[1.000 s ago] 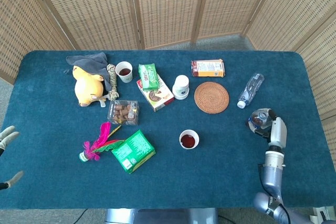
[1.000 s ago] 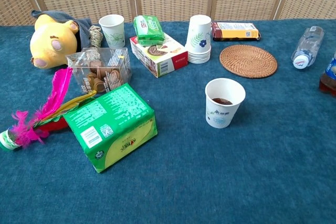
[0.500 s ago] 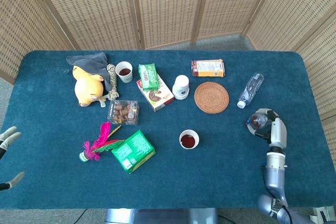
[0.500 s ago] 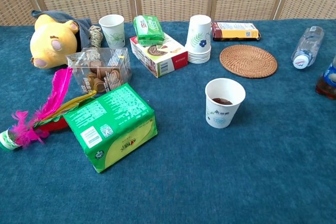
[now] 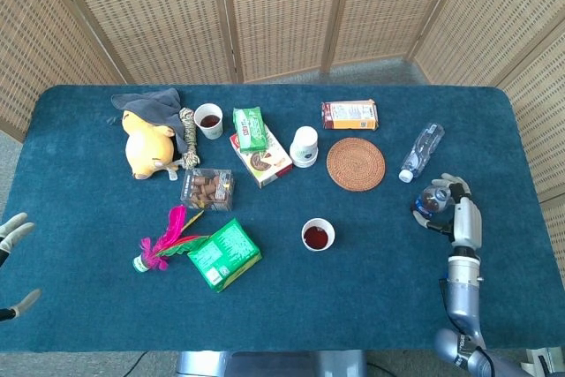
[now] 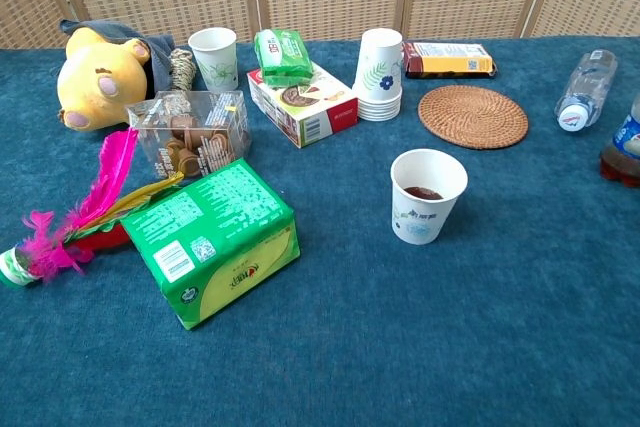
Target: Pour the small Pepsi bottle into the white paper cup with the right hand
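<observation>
My right hand is at the right side of the desk, and its fingers are spread open around the small Pepsi bottle. The bottle stands upright on the blue cloth, close to the right edge. From above I see its blue label and the dark cola inside; in the chest view only the left part of the bottle shows at the picture's edge, with dark liquid at the bottom.

The white paper cup stands in the middle of the desk, well apart from the bottle to its right. It is upright, has a small print on its wall, and holds some dark drink.

My left hand is at the far left edge, off the desk, with its fingers spread and nothing between them.

I count two single paper cups: the one in the middle and a second cup at the far side, also with dark liquid. There is one stack of upturned cups, one round woven coaster, and one clear water bottle lying on its side just beyond my right hand. There is one yellow plush toy, one clear box of snacks, one pink feather shuttlecock, one big green box, one green packet on one red and white box, and one brown packet at the far side.
</observation>
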Motion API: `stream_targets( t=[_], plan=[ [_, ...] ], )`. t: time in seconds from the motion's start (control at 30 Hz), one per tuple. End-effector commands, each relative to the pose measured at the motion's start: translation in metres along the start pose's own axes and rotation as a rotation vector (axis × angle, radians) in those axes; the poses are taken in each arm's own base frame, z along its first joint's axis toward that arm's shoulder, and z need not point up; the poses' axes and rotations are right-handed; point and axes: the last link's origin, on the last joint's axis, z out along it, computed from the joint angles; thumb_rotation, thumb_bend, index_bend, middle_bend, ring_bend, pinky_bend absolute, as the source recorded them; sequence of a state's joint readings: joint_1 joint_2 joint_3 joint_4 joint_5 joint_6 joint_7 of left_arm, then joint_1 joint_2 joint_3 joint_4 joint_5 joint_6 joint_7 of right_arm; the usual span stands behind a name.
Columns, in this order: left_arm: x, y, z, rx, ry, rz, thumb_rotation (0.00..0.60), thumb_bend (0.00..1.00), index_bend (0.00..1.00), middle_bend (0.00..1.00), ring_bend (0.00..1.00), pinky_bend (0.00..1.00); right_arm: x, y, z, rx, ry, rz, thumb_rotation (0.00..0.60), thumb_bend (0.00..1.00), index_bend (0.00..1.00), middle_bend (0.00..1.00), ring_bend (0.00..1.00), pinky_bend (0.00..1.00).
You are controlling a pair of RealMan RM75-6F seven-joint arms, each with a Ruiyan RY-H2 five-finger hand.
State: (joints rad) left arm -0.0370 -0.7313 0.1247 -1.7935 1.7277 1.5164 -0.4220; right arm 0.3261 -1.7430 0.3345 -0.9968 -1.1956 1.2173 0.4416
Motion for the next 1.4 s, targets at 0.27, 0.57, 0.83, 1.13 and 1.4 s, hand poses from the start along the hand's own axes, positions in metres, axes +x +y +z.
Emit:
stream_targets(
  t=[0.27, 0.57, 0.83, 1.13, 1.4],
  plan=[
    [0.0, 0.0, 0.0, 0.0, 0.001, -0.004, 0.6, 0.33, 0.0, 0.0, 0.0, 0.0, 0.004, -0.002, -0.003, 0.009, -0.034, 0.009, 0.52, 0.0, 0.11, 0.0, 0.0, 0.22],
    [0.002, -0.001, -0.001, -0.004, 0.003, -0.012, 0.6, 0.33, 0.0, 0.0, 0.0, 0.0, 0.019, -0.005, -0.014, 0.031, -0.006, 0.03, 0.442, 0.0, 0.03, 0.0, 0.0, 0.18],
    [0.003, -0.002, -0.003, -0.007, 0.01, -0.018, 0.6, 0.33, 0.0, 0.0, 0.0, 0.0, 0.037, -0.012, -0.029, 0.053, 0.049, 0.075, 0.397, 0.0, 0.01, 0.0, 0.0, 0.16],
    [0.002, -0.001, -0.004, -0.009, 0.011, -0.01, 0.6, 0.33, 0.0, 0.0, 0.0, 0.0, 0.065, -0.027, -0.048, 0.15, 0.105, 0.187, 0.397, 0.0, 0.03, 0.0, 0.0, 0.15],
    [-0.002, 0.001, -0.001, 0.003, 0.004, 0.01, 0.6, 0.33, 0.0, 0.0, 0.0, 0.0, 0.086, -0.04, -0.065, 0.274, 0.089, 0.259, 0.4, 0.0, 0.04, 0.0, 0.0, 0.18]
  ],
)
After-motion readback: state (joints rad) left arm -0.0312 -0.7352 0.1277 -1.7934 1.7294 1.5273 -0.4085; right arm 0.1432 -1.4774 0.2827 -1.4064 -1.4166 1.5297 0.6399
